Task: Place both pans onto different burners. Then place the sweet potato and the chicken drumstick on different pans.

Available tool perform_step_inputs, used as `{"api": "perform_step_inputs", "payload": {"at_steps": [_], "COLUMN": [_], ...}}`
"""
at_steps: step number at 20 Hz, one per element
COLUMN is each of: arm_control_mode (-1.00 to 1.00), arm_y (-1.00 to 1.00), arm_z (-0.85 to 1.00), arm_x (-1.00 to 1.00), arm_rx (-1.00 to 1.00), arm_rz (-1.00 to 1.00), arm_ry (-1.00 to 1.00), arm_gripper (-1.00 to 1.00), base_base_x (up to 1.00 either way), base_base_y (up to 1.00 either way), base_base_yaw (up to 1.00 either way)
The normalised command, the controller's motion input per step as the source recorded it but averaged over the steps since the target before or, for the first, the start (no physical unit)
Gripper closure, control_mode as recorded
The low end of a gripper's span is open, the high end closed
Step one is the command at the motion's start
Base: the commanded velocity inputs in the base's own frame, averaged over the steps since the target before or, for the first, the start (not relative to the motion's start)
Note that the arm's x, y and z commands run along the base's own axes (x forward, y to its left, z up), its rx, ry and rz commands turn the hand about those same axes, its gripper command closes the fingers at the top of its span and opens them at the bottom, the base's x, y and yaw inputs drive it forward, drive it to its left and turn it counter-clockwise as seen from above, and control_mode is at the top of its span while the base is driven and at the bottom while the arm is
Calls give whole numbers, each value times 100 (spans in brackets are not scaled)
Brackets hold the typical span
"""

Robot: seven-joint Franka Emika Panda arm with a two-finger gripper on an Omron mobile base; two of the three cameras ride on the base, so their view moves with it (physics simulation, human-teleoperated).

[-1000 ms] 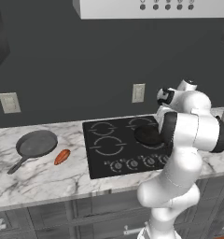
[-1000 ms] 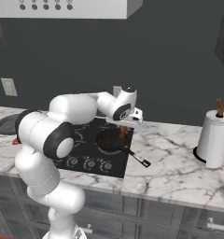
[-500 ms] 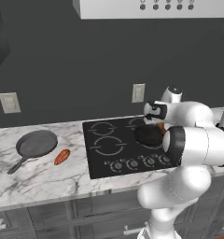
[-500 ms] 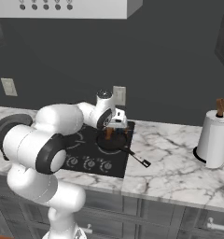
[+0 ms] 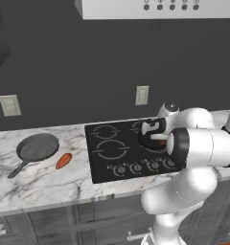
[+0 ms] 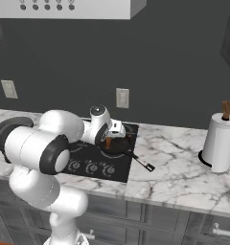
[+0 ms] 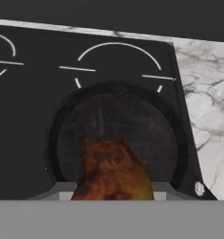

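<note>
My gripper [image 5: 156, 135] [image 6: 109, 139] is shut on the golden-brown chicken drumstick [image 7: 113, 173] [image 6: 108, 142]. It holds the drumstick low over the near-black pan [image 7: 132, 126] [image 6: 120, 146] [image 5: 146, 142]. That pan sits on the front right burner, and its thin handle [image 6: 142, 163] points toward the counter's front. Behind it the rear right burner [image 7: 118, 49] is bare. The grey pan [image 5: 36, 147] [image 6: 10, 125] lies on the marble counter left of the cooktop [image 5: 112, 160]. The orange-red sweet potato [image 5: 63, 160] lies just to the grey pan's right.
A row of knobs [image 5: 136, 167] lines the cooktop's front edge. A paper towel roll [image 6: 219, 142] stands on the counter to the right. Wall outlets [image 5: 142, 94] sit behind the counter, and a range hood [image 5: 155, 7] hangs overhead.
The hand has come down from above the cooktop to just over the near-black pan, with the drumstick still in its grip. Grey pan and sweet potato have not moved.
</note>
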Motion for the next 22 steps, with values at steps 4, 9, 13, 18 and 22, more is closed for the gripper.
{"api": "perform_step_inputs", "payload": {"at_steps": [4,9,13,18,22], "arm_control_mode": [-100,-100,-100,-100,-100], "arm_y": [0,0,0,0,0], "arm_z": [-6,-6,-19,-31,-33], "arm_x": [19,31,35,22,19], "arm_rx": [0,0,0,0,0], "arm_rz": [0,0,0,0,0], "arm_ry": [0,0,2,0,0], "arm_gripper": [100,100,100,100,100], "base_base_x": [0,0,0,0,0], "base_base_y": [0,0,0,0,0], "base_base_yaw": [0,0,0,0,0]}}
